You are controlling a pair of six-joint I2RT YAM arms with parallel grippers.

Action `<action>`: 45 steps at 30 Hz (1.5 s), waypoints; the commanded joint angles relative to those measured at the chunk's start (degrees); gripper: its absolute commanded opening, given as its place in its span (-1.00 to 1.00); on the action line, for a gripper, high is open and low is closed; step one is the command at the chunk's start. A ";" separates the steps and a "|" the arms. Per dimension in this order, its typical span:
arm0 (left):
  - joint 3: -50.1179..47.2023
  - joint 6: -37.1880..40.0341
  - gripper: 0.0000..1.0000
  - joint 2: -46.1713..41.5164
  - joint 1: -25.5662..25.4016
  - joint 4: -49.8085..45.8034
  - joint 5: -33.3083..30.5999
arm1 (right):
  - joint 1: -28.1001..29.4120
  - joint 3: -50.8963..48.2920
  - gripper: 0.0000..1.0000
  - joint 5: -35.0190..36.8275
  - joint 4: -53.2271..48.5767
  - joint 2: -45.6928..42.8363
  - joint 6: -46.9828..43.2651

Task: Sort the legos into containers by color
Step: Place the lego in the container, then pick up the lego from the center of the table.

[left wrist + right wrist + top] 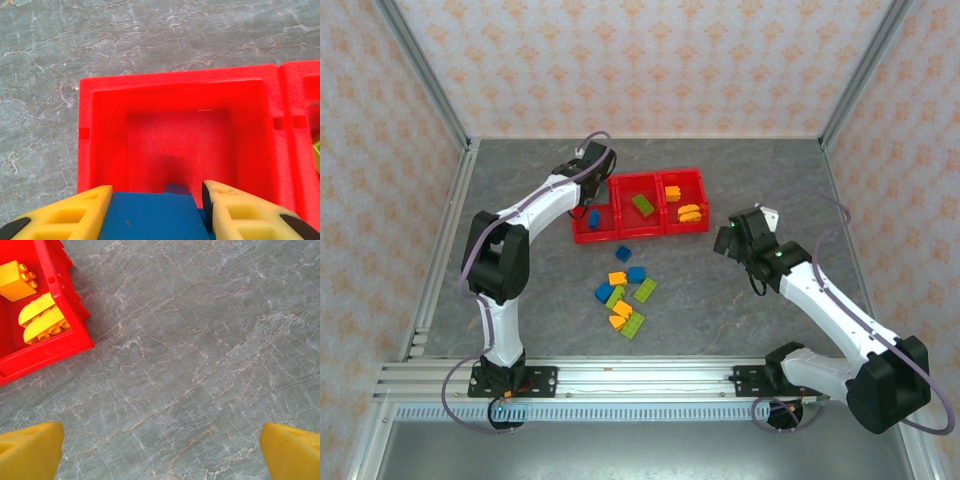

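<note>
The table (740, 170) is grey and veined like stone, flat and matte. On it sit the bins (620, 237), three thick-walled red boxes joined in a row running left to right. Their plastic is faintly grainy, with small notches in the rims.

The left claw (156, 197) hangs over the left bin (105, 135). Its yellow fingers (75, 212) are drawn in to brick width on a blue brick (150, 217) of smooth hard plastic. The bin floor ahead of the fingers is bare. The next move turns on this, I judge: the brick sits inside the bin's walls with floor below, so parting the fingers should drop it in (how high it hangs I cannot tell).

The right claw (160, 450) gapes wide and empty over bare table, just beside the right bin (45, 356). That bin holds orange-yellow bricks (42, 322), one square and studded, the others round-topped. The middle bin (632, 222) holds a green brick (643, 205).

Loose bricks (623, 295) in blue, green and orange lie clustered in front of the bins, between the two arms. The right claw, being free, looks the readier for them.
</note>
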 commanded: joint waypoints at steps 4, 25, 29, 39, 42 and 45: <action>-0.91 -0.42 -0.03 1.15 1.51 4.72 0.59 | -0.32 2.59 0.99 2.87 -1.75 2.18 -2.40; -9.47 0.24 0.99 -14.30 -0.44 0.62 10.39 | -0.32 3.12 0.99 -2.09 0.44 3.42 -1.75; -12.60 0.10 0.99 -16.90 -3.50 -0.40 14.53 | -0.36 2.09 0.99 -2.92 1.53 2.98 -1.36; -16.81 -1.03 0.78 -14.41 -13.55 -2.76 13.44 | -0.27 0.22 0.99 -5.04 3.04 2.37 -0.08; -16.78 -0.25 0.74 -12.51 -14.03 -3.33 13.08 | -0.32 -0.54 0.99 -4.97 3.11 1.48 0.23; -16.05 1.35 0.71 -10.00 -14.02 -4.51 12.64 | -0.32 -1.20 0.99 -4.82 3.13 0.73 0.40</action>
